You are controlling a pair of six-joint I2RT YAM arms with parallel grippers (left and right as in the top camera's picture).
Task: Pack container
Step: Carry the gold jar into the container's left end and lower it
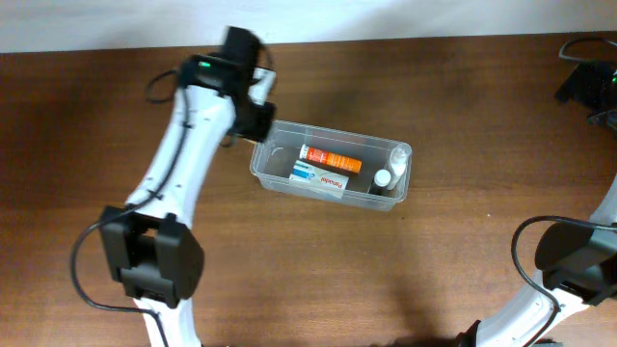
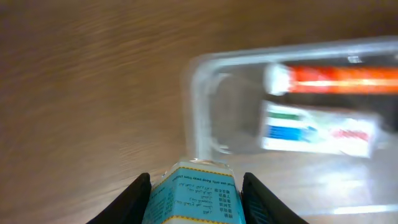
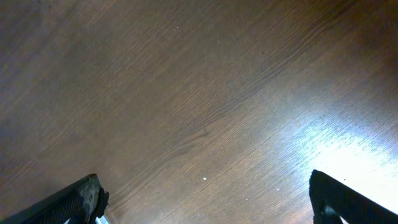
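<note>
The clear plastic container (image 1: 272,177) stands mid-table. It holds an orange tube (image 1: 334,159), a white box with blue and green marks (image 1: 318,179) and a small white-capped bottle (image 1: 388,174). It also shows blurred in the left wrist view (image 2: 200,106). My left gripper (image 2: 196,199) is shut on a small item with a light-blue label (image 2: 198,196) and holds it by the container's left end (image 1: 253,118). My right gripper (image 3: 205,199) is open and empty over bare wood; it shows at the right edge of the overhead view.
The brown wooden table (image 1: 434,270) stretches all round the container. Black equipment (image 1: 588,82) sits at the far right edge. Cables run along both arms.
</note>
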